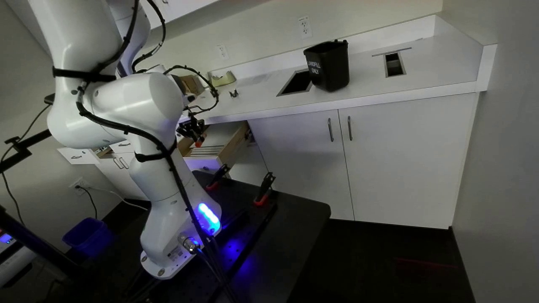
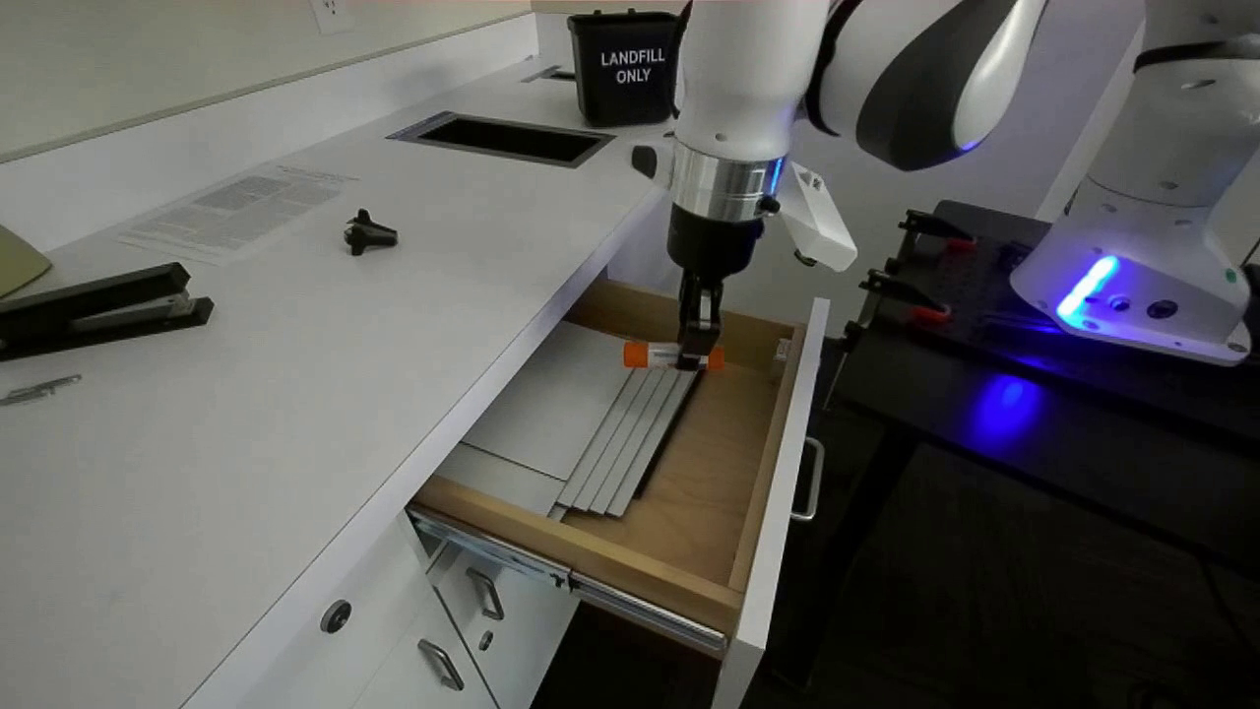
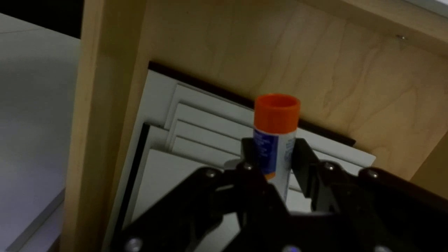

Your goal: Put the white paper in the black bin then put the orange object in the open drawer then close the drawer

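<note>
My gripper (image 2: 697, 360) is shut on the orange object, an orange-capped glue stick (image 2: 638, 354), and holds it over the open drawer (image 2: 704, 502). In the wrist view the fingers (image 3: 274, 151) press both sides of the glue stick (image 3: 277, 115), below its orange cap. It appears above the stacked white panels; the exact gap is unclear. The drawer (image 1: 231, 149) is pulled out, with its wooden inside showing. The black bin (image 1: 330, 69) stands upright on the counter and also shows in an exterior view (image 2: 625, 84). Its contents are hidden. I cannot identify the white paper.
White panels (image 2: 551, 404) lie in the drawer. The counter holds a black stapler (image 2: 98, 307), a small black item (image 2: 369, 233), a printed sheet (image 2: 241, 202) and a rectangular opening (image 2: 512, 140). Clamps (image 1: 264, 189) stand on the black robot table (image 1: 294, 219) near the drawer front.
</note>
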### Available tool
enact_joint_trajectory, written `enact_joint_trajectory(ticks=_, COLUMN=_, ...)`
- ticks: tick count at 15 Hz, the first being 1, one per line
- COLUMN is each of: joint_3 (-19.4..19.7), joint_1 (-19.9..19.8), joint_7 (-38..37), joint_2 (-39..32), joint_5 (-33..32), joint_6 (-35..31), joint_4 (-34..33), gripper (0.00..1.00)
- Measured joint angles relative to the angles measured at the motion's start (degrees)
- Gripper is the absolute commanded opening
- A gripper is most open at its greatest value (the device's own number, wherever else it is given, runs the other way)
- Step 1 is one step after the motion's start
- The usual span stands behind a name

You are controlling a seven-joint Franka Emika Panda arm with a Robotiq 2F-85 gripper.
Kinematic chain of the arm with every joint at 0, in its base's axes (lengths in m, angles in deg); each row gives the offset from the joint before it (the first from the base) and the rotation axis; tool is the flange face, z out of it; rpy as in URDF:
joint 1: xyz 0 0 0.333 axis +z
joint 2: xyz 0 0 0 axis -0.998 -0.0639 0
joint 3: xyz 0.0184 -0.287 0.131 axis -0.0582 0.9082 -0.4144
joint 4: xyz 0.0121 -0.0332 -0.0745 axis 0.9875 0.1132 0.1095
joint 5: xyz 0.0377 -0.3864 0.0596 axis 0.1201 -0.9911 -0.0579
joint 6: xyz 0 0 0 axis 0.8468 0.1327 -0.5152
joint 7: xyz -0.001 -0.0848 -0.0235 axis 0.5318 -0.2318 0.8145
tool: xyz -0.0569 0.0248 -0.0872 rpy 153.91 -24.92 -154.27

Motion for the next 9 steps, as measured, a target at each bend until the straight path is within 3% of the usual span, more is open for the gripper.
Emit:
enact_joint_trajectory(ticks=4, joint_3=0.57, joint_1=0.09, joint_7=0.00, joint_2=-5.48, joint_5=-0.21, joint_6=-1.80, joint_4=-1.98, gripper=0.08)
enact_joint_trajectory(ticks=6, joint_3=2.25, joint_1=1.89, joint_7=0.37, joint_2=-7.23, joint_5=0.85, joint_6=-2.04, joint_4=-3.07, gripper=0.51)
enact_joint_trajectory(ticks=9, joint_3=4.53, joint_1=4.93, joint_7=0.57, joint_2=-8.66, joint_5=3.09, joint_6=-2.05, joint_4=-4.32, gripper=0.69)
